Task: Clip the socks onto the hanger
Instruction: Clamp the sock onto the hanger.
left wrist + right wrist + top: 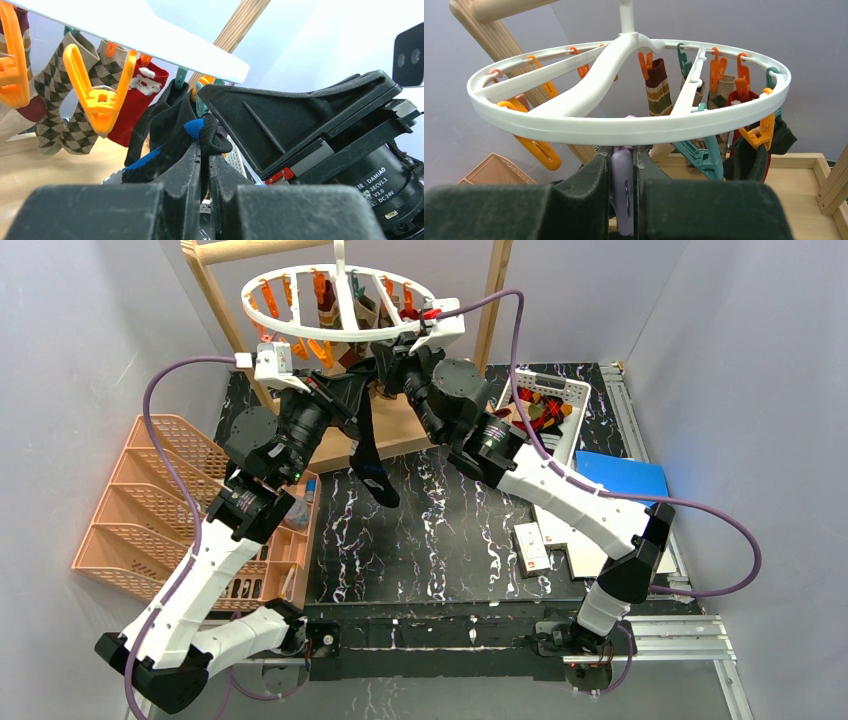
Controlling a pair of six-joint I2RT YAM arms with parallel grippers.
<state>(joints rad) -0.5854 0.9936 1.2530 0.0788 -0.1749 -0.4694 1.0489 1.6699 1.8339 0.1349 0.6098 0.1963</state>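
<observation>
While the left gripper (pixel 206 157) pinches a black sock (pixel 215 140) by its blue-tipped end, the rest of it dangles down toward the table (pixel 430 540), right beneath the hanger (pixel 624 125). Over on the other side, the right gripper (pixel 622 155) is squeezed onto a lilac clip (pixel 622 200) just under the ring's near rim. Up on the ring, argyle socks (pixel 55 95) and a red sock (pixel 137 97) hang side by side, with a striped sock (pixel 657 87) further round. An empty orange clip (pixel 100 105) hangs in front. More socks lie in the white basket (pixel 580 390), off to the right.
</observation>
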